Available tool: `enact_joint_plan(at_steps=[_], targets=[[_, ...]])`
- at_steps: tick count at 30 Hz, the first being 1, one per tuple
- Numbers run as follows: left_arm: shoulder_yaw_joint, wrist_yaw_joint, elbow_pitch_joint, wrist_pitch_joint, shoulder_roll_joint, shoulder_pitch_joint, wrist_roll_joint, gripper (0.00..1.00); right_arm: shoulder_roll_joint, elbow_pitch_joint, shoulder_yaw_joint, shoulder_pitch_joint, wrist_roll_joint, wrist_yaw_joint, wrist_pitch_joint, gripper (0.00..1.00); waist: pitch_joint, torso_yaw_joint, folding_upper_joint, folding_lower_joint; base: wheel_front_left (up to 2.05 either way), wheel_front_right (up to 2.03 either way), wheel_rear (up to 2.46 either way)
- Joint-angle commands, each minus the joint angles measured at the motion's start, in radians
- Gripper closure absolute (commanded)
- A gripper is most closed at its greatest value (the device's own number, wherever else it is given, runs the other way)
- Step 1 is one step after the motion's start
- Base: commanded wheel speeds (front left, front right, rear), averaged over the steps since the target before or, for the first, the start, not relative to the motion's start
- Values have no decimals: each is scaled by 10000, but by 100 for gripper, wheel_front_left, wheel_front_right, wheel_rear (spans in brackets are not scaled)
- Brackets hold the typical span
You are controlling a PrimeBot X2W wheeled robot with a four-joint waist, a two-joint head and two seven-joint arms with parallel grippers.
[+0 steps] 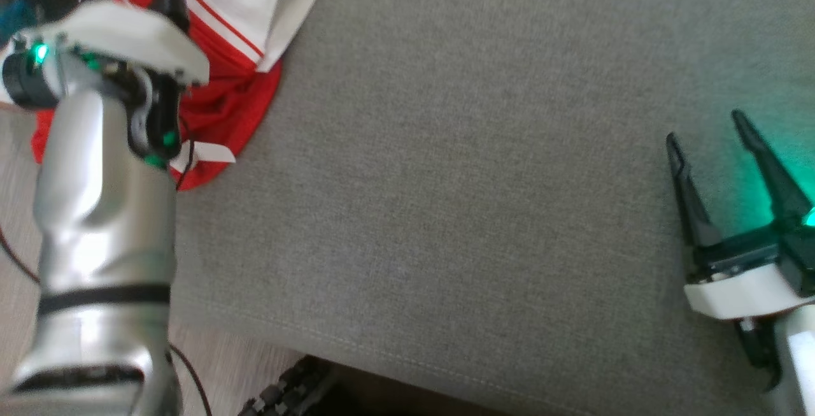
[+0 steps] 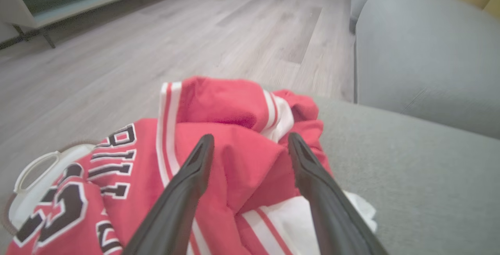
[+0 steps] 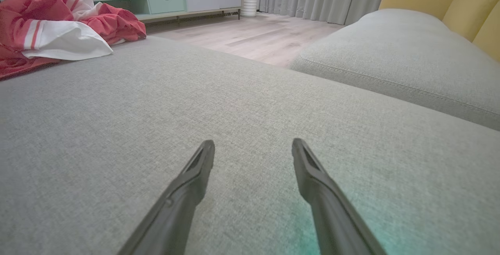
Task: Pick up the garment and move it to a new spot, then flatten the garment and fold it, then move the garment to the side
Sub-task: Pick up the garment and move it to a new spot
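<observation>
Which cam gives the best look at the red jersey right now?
Left wrist view: the red jersey sits close up, crumpled, black lettering and striped trim clear, past the open left gripper. Head view has it top left, partly behind the left forearm. Right wrist view shows it small, far left.

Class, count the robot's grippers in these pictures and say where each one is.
2. The left gripper is open over the red garment at the left end of the grey cushion; the right gripper is open over bare fabric at its right.
</observation>
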Motion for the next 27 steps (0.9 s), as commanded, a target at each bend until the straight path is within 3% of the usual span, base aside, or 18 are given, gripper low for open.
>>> enact_joint_plan(at_steps=[1, 8, 10, 17, 27], targets=[[244, 123, 78, 93, 613, -338, 111, 0, -182, -466, 148, -22, -63, 77, 79, 0, 591, 26, 0, -4, 0, 0, 0], [-132, 692, 2721, 493, 897, -1911, 658, 0, -359, -1346, 57, 327, -12, 77, 527, 0, 836, -120, 0, -4, 0, 0, 0], [-270, 627, 3325, 663, 900, -2119, 718, 100, -344, -1445, 73, 410, 21, 77, 593, 0, 734, -209, 0, -4, 0, 0, 0], [-453, 424, 4138, -69, 1082, -2548, 760, 100, -29, -1297, 207, 518, 115, 77, 460, 0, -55, -537, 0, -4, 0, 0, 0], [-696, -517, 2803, -886, 920, -3167, 472, 100, 774, -203, 421, 641, 311, 77, -222, 0, -1606, -925, 0, -4, 0, 0, 0]])
